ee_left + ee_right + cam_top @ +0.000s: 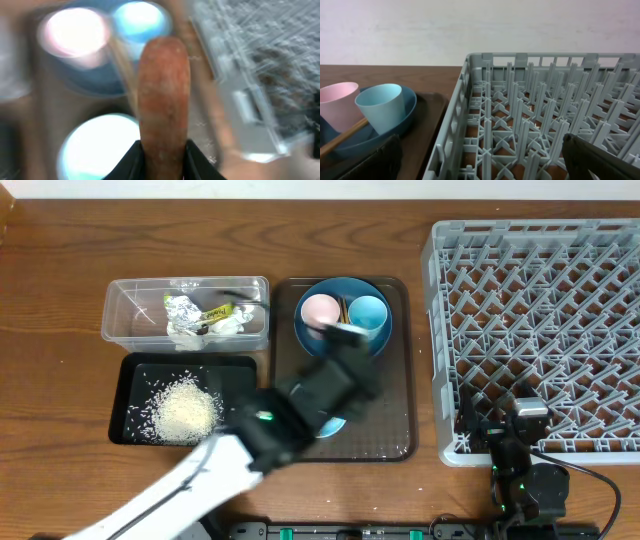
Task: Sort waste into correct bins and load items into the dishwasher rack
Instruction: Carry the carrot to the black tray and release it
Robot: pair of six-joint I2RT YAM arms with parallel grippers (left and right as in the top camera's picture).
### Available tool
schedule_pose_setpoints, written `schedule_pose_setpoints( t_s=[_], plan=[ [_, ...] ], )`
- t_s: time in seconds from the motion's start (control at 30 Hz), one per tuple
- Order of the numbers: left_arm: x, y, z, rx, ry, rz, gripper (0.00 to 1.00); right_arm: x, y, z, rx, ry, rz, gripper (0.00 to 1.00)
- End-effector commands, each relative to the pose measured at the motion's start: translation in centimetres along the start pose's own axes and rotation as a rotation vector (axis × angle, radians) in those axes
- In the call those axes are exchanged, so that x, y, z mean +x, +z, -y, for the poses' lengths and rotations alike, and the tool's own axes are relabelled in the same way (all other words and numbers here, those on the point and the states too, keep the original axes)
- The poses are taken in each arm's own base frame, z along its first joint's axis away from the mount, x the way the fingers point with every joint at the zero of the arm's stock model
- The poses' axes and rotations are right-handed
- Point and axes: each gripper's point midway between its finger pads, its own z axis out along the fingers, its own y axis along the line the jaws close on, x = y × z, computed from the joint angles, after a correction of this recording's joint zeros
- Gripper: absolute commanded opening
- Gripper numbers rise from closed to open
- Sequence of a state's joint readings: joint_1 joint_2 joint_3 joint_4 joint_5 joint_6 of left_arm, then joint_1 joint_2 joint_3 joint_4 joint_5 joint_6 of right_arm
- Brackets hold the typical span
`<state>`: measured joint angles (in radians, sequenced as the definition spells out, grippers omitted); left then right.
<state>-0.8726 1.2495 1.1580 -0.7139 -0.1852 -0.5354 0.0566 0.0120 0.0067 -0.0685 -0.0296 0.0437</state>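
Carrot (164,100) fills the centre of the left wrist view, clamped at its lower end between the left gripper (164,153) fingers and hanging over the tray (395,435), with the bowl (95,145) at lower left and the cups at upper left. It looks light and stiff, but it is smooth and rounded, so an end grip may let it pivot; mid-length would hold surer. Right gripper (485,161) hangs spread wide over the rack (530,115), empty.
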Motion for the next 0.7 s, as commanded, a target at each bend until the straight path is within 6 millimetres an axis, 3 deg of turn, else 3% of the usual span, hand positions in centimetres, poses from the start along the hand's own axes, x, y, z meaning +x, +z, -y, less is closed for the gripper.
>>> schedule_pose_setpoints(
  t_s=[0.0, 0.17, 0.3, 0.47, 0.67],
  plan=[
    [-1.1, -1.6, -6.0, -0.147, -0.165, 0.025, 0.11, 0.1, 0.0, -0.2, -0.007, -0.001, 0.000, 0.99],
    [1.7, -3.4, -15.3, -0.407, -0.458, -0.080, 0.10, 0.1, 0.0, -0.2, -0.007, -0.001, 0.000, 0.99],
    [4.2, -3.4, -19.9, -0.541, -0.654, -0.122, 0.10, 0.1, 0.0, -0.2, -0.007, -0.001, 0.000, 0.99],
    [7.5, -2.7, -23.8, -0.655, -0.873, -0.129, 0.09, 0.1, 0.0, -0.2, -0.007, -0.001, 0.000, 0.99],
    [9.8, 0.6, -25.1, -0.590, -1.012, -0.129, 0.09, 0.1, 0.0, -0.2, -0.007, -0.001, 0.000, 0.99]
  ],
)
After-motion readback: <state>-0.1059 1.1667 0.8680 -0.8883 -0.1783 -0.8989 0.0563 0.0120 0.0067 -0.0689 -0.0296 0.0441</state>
